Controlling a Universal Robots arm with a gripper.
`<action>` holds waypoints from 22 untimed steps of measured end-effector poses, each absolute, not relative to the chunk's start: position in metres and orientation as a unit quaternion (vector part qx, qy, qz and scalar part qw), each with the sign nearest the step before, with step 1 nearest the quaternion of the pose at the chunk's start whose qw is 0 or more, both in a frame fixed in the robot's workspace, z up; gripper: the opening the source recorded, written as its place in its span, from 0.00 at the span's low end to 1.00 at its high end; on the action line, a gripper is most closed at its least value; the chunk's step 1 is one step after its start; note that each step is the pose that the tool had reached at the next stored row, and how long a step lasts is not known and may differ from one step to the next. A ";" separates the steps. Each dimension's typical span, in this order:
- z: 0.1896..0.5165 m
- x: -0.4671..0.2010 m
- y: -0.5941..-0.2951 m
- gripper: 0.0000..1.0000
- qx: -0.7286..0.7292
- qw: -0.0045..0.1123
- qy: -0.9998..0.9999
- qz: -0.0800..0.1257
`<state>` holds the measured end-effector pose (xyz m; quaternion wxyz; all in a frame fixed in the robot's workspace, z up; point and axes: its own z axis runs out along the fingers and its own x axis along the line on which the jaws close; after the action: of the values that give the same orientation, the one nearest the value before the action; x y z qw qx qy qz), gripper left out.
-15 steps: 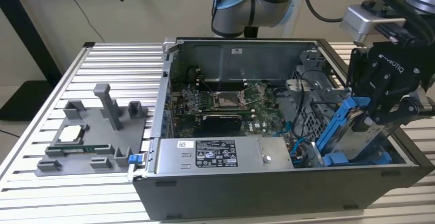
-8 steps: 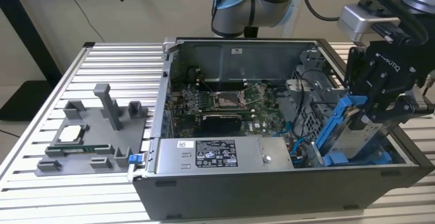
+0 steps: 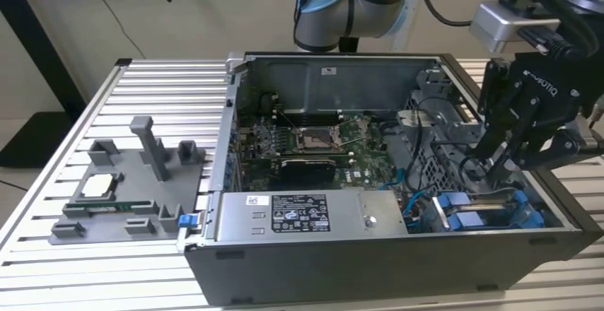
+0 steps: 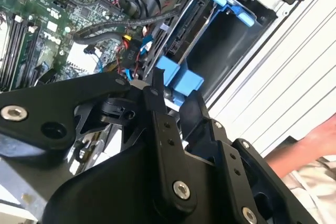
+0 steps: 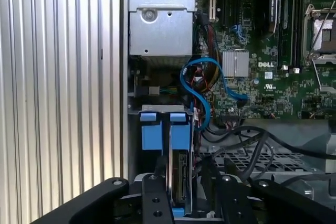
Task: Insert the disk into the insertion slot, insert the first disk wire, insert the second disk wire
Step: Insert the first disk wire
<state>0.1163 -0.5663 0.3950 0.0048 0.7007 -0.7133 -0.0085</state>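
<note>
The disk (image 5: 179, 174) stands on edge in its blue carrier (image 5: 150, 131), partly down in the insertion slot (image 4: 233, 51) at the case's front corner on the exterior view's right (image 3: 493, 202). My black gripper (image 3: 491, 173) reaches down over it from above. In both wrist views its fingers (image 4: 156, 85) sit against the near blue end of the carrier (image 4: 181, 80), not shut on it. A loose blue disk wire (image 5: 198, 94) curls beside the slot, and black cables (image 5: 252, 140) lie next to it.
The open case (image 3: 378, 268) lies on a slatted aluminium table (image 3: 56, 254). It holds the motherboard (image 3: 312, 141) and a labelled grey power-supply box (image 3: 312, 215). A grey fixture (image 3: 123, 184) with parts stands on the exterior view's left. A person's hand (image 4: 310, 145) rests beyond the case.
</note>
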 end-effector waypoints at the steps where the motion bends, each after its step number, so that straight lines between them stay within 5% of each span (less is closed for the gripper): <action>1: 0.398 0.116 -0.566 1.00 0.701 0.005 -0.713 -0.009; 6: 0.406 0.116 -0.564 1.00 0.701 0.002 -0.713 -0.011; 22: 0.396 0.116 -0.559 1.00 0.706 -0.032 -0.707 -0.038</action>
<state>0.1159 -0.5586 0.3956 -0.0319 0.7058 -0.7066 -0.0383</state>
